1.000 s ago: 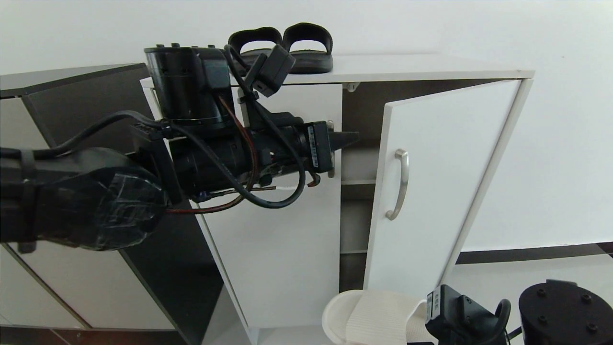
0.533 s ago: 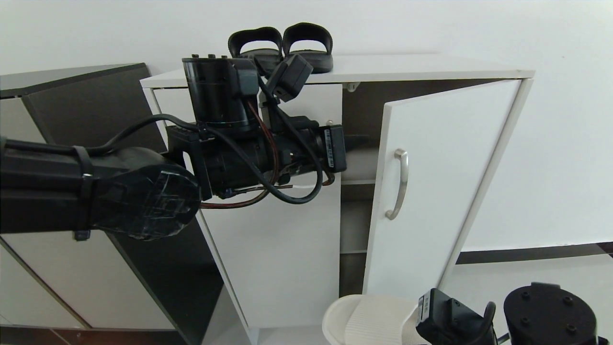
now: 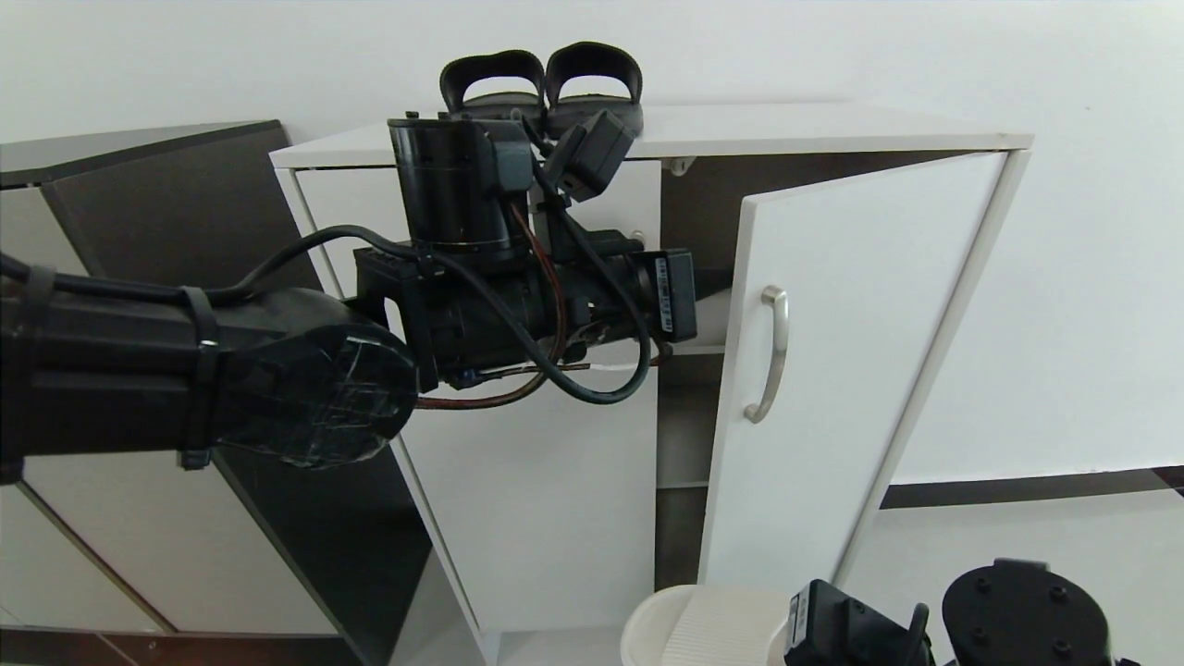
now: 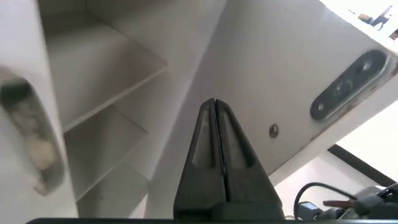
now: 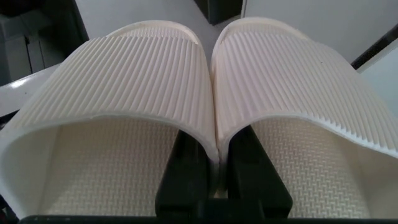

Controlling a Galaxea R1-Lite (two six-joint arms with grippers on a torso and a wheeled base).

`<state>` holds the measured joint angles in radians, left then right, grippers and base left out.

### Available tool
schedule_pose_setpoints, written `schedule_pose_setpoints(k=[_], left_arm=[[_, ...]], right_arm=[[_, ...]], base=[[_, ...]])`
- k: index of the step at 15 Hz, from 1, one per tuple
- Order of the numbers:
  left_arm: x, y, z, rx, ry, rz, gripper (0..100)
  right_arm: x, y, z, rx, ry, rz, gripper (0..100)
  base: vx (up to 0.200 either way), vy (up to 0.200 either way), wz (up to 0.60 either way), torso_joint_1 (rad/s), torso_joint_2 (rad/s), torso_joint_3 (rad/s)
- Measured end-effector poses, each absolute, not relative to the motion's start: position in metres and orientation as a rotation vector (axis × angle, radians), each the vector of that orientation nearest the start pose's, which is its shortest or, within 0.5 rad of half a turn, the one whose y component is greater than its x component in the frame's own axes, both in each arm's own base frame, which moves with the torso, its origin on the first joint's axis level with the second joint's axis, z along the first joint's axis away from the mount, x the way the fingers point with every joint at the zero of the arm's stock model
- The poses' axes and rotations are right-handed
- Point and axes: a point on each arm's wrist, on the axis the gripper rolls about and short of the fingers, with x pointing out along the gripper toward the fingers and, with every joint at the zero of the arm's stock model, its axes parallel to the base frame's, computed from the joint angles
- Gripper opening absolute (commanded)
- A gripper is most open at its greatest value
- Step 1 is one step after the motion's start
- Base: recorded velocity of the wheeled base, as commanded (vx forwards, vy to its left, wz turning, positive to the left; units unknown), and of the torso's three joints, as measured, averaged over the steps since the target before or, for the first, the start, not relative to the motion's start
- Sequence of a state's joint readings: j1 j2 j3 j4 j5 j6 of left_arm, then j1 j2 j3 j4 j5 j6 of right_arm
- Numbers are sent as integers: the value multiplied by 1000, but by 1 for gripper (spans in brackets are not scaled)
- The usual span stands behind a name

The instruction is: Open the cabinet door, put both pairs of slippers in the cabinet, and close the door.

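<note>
A pair of black slippers (image 3: 541,81) rests on top of the white cabinet (image 3: 832,139). The cabinet's right door (image 3: 851,370), with a metal handle (image 3: 773,355), stands partly open. My left gripper (image 4: 216,109) is shut and empty, its tip in the gap between the doors, near the open door's inner face (image 4: 292,68); shelves (image 4: 99,68) show inside. Low in front of the cabinet, my right gripper (image 5: 214,180) is shut on a pair of white ribbed slippers (image 5: 149,68), clamping their two inner walls together (image 3: 703,629).
The cabinet's left door (image 3: 536,481) is closed. A dark cabinet (image 3: 139,185) stands against the left side of the white one. A white wall is behind, with pale floor to the right of the open door.
My left arm has moved right, carrying its shut gripper into the gap behind the open door's edge. My right gripper with the white slippers has sunk lower in the head view.
</note>
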<state>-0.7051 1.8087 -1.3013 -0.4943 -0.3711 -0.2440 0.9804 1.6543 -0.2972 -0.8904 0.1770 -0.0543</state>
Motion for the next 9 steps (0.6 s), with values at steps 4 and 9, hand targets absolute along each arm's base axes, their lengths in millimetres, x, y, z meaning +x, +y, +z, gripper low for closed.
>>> schedule_pose_setpoints(k=[4, 9], left_arm=[[234, -266, 262, -190, 190, -1181, 0], [235, -255, 269, -172, 126, -1087, 0]], right_arm=[[106, 197, 93, -275, 437, 1208, 0], [107, 201, 98, -262, 414, 1176, 0]], base=[[-200, 0, 0, -5, 5, 4], [-80, 0, 0, 3, 3, 3]])
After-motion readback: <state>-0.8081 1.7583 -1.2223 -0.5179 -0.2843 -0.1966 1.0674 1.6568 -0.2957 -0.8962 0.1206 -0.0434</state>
